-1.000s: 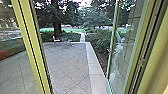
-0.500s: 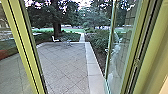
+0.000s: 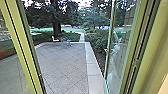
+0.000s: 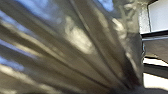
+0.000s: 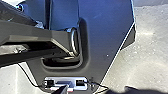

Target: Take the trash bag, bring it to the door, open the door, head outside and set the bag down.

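Note:
Shiny, silvery grey plastic of the trash bag [image 4: 75, 42] spreads across the left wrist view. Its long folds draw together at my left gripper [image 4: 122, 88], which is shut on the bag. In the head view the glass door [image 3: 118, 60] stands open on the right, swung outward beside the doorway. A yellow-green frame post [image 3: 21, 45] slants down on the left. How my right gripper stands cannot be made out.
Beyond the doorway lies the paved patio [image 3: 65, 62], edged on its right by a pale stone border [image 3: 95, 67] and bushes [image 3: 96, 41]. A white chair [image 3: 55, 39] stands far off near a tree. My base [image 5: 105, 32] shows in the right wrist view.
The head camera has moved a little: the frame posts on both sides have slid left in the picture. The door still stands open.

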Available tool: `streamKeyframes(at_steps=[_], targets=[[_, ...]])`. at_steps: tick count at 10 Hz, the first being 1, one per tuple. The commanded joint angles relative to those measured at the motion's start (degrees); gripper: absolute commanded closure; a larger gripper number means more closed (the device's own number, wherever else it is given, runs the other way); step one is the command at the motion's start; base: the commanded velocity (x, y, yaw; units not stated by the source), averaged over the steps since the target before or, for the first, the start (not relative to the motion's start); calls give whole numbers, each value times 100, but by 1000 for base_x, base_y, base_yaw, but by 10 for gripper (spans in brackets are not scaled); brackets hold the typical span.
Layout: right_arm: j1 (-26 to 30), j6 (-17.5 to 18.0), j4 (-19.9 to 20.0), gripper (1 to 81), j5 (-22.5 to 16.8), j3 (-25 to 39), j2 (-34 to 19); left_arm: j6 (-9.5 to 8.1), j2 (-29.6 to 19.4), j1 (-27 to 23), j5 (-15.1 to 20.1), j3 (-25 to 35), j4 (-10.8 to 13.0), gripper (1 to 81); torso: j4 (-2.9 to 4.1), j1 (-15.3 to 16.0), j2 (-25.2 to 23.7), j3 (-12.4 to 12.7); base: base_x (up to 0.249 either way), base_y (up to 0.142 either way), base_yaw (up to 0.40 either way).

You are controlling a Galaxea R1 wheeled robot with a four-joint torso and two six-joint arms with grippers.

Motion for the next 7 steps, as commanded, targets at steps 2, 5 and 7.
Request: streamKeyframes(at_steps=[2,5,7], targets=[[264,-29,-13,10,-359,4,27,63,-5,-268,468,38,35,811,0,-2,0,0,0,0,0],[255,-29,-13,10,-359,4,36,63,-5,-259,459,38,26,811,0,-2,0,0,0,0,0],[264,-29,-13,10,-359,4,44,63,-5,-260,459,38,26,811,0,-2,0,0,37,0,0]])
